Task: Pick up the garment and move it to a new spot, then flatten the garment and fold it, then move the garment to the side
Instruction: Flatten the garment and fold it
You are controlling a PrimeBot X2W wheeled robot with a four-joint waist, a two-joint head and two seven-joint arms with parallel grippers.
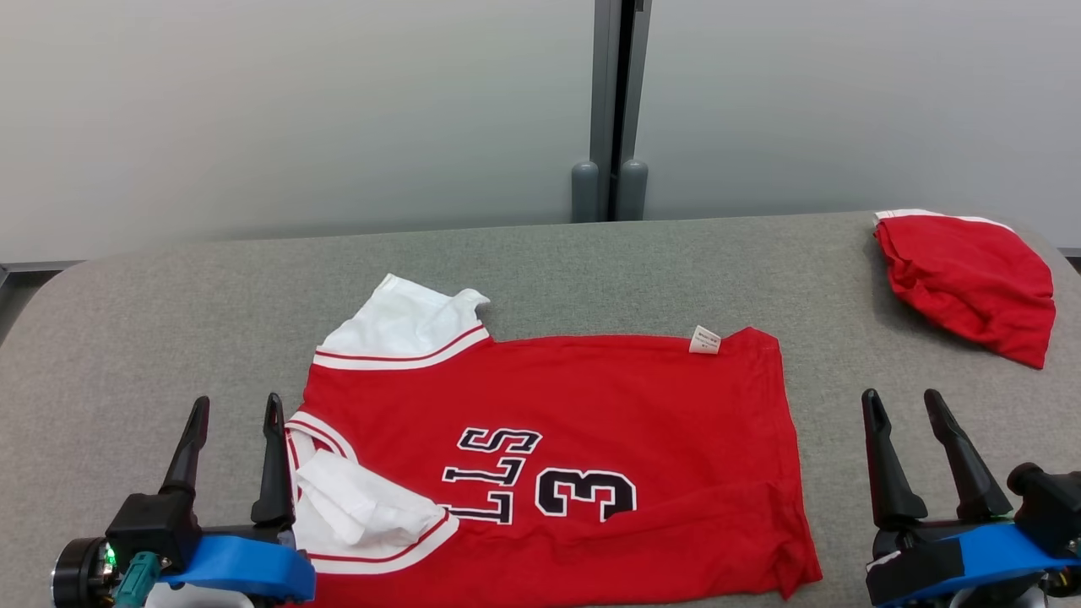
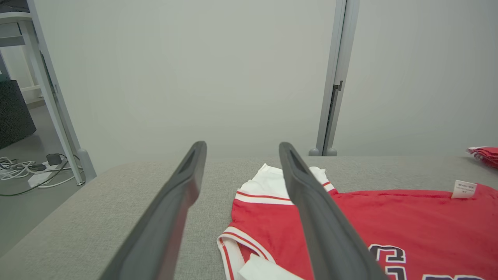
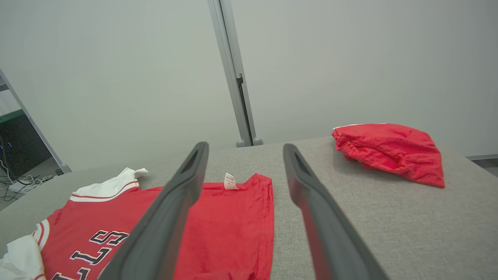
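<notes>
Garment (image 1: 591,405), red numbered jersey: lies flat on desk (image 1: 169,295) with long axis left to right, white-sleeved collar end just beside left hand (image 1: 236,401), hem end near right hand (image 1: 901,397); both hands released, fingers spread, grasping nothing; left nearer, likely first to grip.

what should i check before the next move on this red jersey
1. Left end effector open and empty: ok.
2. Right end effector open and empty: ok.
3. Jersey spread out on the table: ok.
4. Near white sleeve flat: not ok, crumpled over itself.
5. Hem corner flat: not ok, curled.
6. Other red garment apart from the jersey: ok.
</notes>
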